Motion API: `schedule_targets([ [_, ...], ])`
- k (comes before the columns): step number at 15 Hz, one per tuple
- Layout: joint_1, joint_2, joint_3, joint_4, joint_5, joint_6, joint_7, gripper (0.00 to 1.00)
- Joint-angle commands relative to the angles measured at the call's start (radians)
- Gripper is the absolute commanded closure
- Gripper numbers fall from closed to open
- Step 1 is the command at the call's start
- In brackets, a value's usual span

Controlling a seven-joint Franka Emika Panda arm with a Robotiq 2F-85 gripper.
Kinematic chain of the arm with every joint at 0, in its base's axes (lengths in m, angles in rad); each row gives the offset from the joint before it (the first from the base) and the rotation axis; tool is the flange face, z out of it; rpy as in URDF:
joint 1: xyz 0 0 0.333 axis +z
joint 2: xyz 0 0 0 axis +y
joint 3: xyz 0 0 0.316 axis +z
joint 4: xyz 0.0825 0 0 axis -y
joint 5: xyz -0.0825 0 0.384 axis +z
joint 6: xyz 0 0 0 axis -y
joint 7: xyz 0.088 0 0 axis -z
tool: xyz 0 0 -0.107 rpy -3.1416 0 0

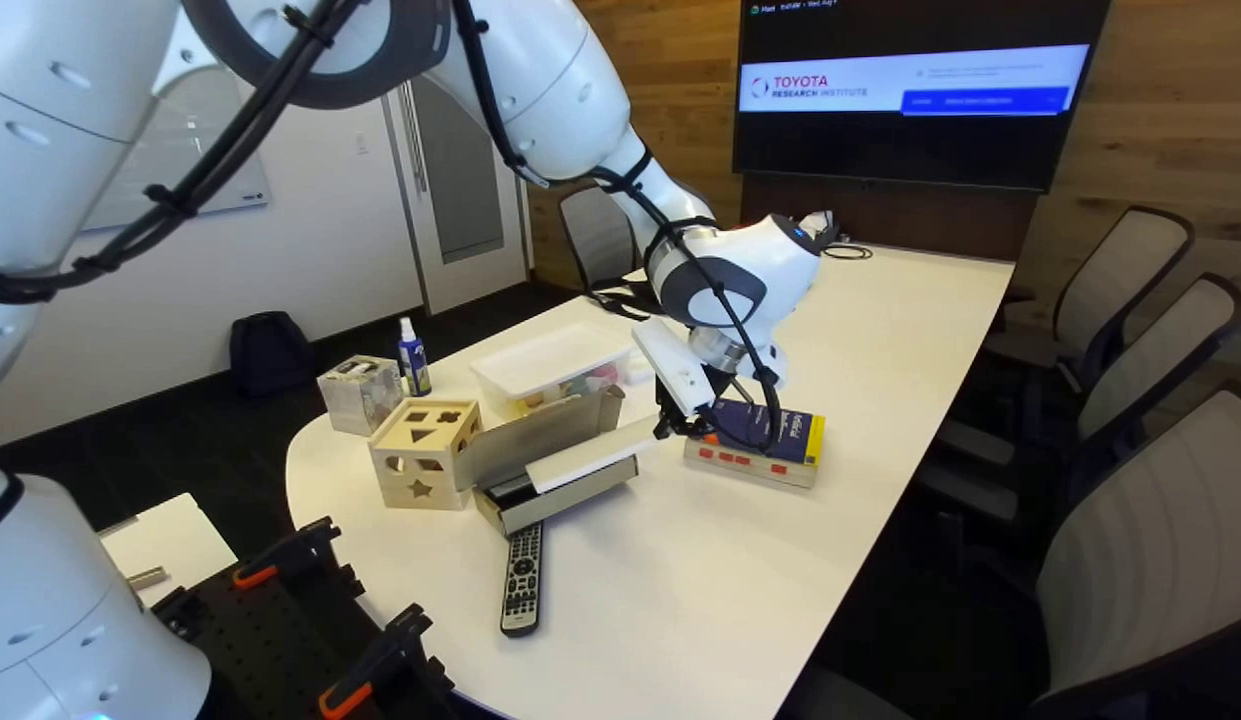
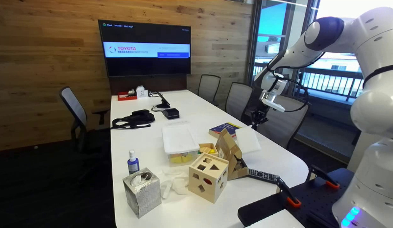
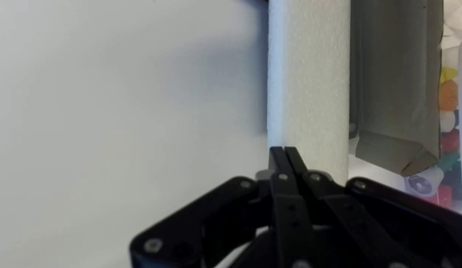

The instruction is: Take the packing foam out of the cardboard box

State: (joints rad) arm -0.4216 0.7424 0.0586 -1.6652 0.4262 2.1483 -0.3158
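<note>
White packing foam (image 1: pixel 593 452) tilts up over open cardboard box (image 1: pixel 572 495), raised end at gripper (image 3: pixel 284 148); fingers tgthr, narrow, pinching its edge. Remote (image 1: pixel 522 580) on tbl (image 1: pixel 680 570) nr box, btns up.

On the white desk (image 1: pixel 660 600) stands a pale wooden cube (image 1: pixel 420 450), which has holes of different shapes. Near it are a silver tissue box (image 2: pixel 142 194) and a blue spray bottle (image 2: pixel 133 164) with white top. A transparent container (image 2: pixel 172 162) with white lid (image 2: pixel 180 139) has coloured pieces (image 2: pixel 182 157) inside. A black remote control (image 1: pixel 521 590) lies with its buttons up. A wall screen (image 2: pixel 147 47) shows the word TOYOTA, and chairs (image 2: pixel 209 88) stand along both sides.
</note>
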Motion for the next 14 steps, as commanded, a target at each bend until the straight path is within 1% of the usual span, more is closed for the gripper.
schedule_targets([
  [1,-0.020,0.013,-0.026,0.016,0.029,0.000,-0.014,0.99],
  [7,-0.026,0.085,-0.050,0.092,0.008,-0.004,-0.003,0.99],
  [8,-0.029,0.099,-0.048,0.107,0.009,-0.003,-0.009,0.72],
  [9,-0.034,0.110,-0.043,0.120,0.010,-0.007,-0.022,0.71],
  [10,-0.035,0.118,-0.040,0.128,0.010,-0.007,-0.025,0.66],
  [11,-0.037,0.122,-0.036,0.133,0.009,-0.015,-0.031,0.58],
  [12,-0.027,0.118,-0.046,0.135,-0.014,-0.033,-0.022,0.51],
  [13,-0.023,0.112,-0.051,0.130,-0.024,-0.040,-0.020,0.42],
  [14,-0.015,0.091,-0.057,0.114,-0.044,-0.066,-0.010,0.36],
])
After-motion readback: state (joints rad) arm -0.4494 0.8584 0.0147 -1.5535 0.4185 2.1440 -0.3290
